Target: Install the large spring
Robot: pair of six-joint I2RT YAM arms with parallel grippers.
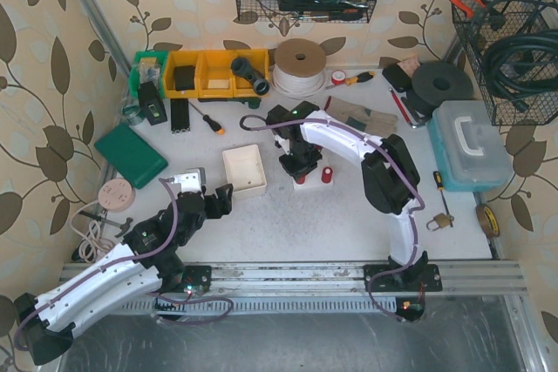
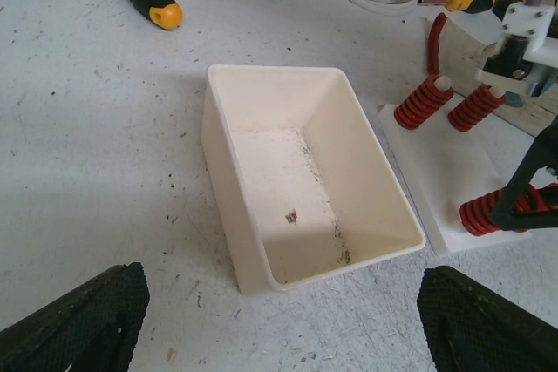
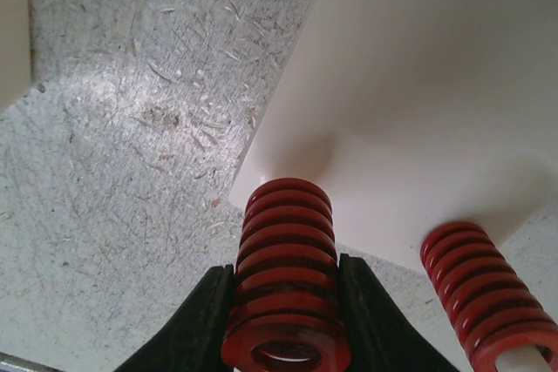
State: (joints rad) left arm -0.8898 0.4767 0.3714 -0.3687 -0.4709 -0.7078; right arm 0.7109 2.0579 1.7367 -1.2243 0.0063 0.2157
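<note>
The right gripper [image 3: 283, 320] clamps a large red coil spring [image 3: 283, 241] across its upper coils, black fingers [image 3: 205, 324] pressed to either side. It holds the spring over one corner of a flat white plastic base plate [image 3: 418, 84] at the middle of the speckled grey table [image 2: 105, 145]. Whether the spring's far end has met a peg cannot be made out.

Just to its right, a second red coil spring [image 3: 484, 289] sits on a white peg [image 3: 523, 356]. The left gripper [image 2: 283, 302] hangs with its fingers spread wide and nothing between them, just near of an open cream plastic box [image 2: 366, 154] that stands left of the plate.

The spring looks light but stiff, wound from thick flat wire that should barely give under the squeeze. Its ribbed sides offer a sure hold, though a round body can swivel between flat pads, so a grip square across the mid-coils, leaving the bore free, seems best.

No brand, label or lettering is legible on the spring, plate or box.
</note>
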